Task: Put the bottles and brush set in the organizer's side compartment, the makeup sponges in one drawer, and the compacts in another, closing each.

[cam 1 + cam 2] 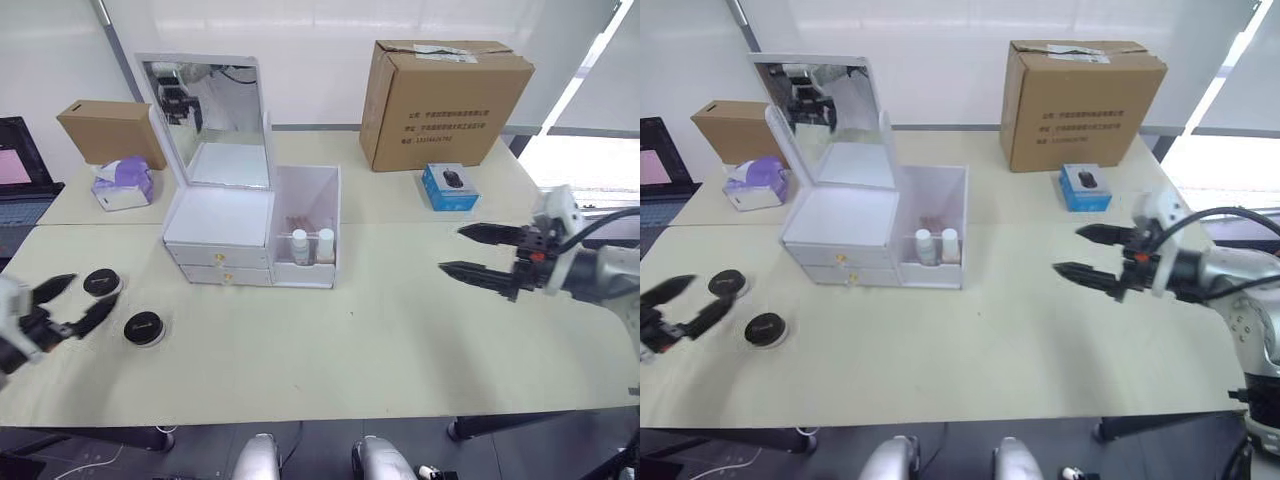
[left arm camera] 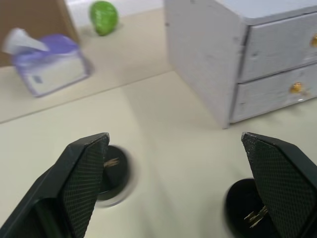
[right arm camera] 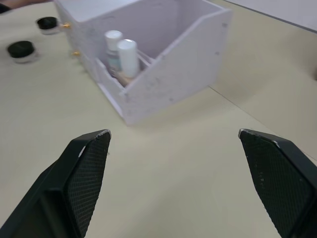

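Observation:
The white organizer (image 1: pixel 220 232) stands mid-table with its mirror lid (image 1: pixel 205 120) raised and both gold-knobbed drawers shut. Its side compartment (image 1: pixel 318 200) holds two bottles (image 1: pixel 300 246) (image 1: pixel 325 243) with the brush set (image 1: pixel 297 222) behind them. Two black-lidded compacts (image 1: pixel 101 282) (image 1: pixel 145 328) lie on the table to the organizer's left. My left gripper (image 1: pixel 93 292) is open and hovers low by them, one compact near each finger in the left wrist view (image 2: pixel 111 173) (image 2: pixel 247 208). My right gripper (image 1: pixel 450 249) hangs open and empty, well right of the organizer. The makeup sponges are out of view.
A large cardboard box (image 1: pixel 445 100) and a blue mouse box (image 1: pixel 450 187) sit at the back right. A small cardboard box (image 1: pixel 110 130) and a purple tissue pack (image 1: pixel 123 185) sit at the back left, with a laptop (image 1: pixel 15 170) at the far left edge.

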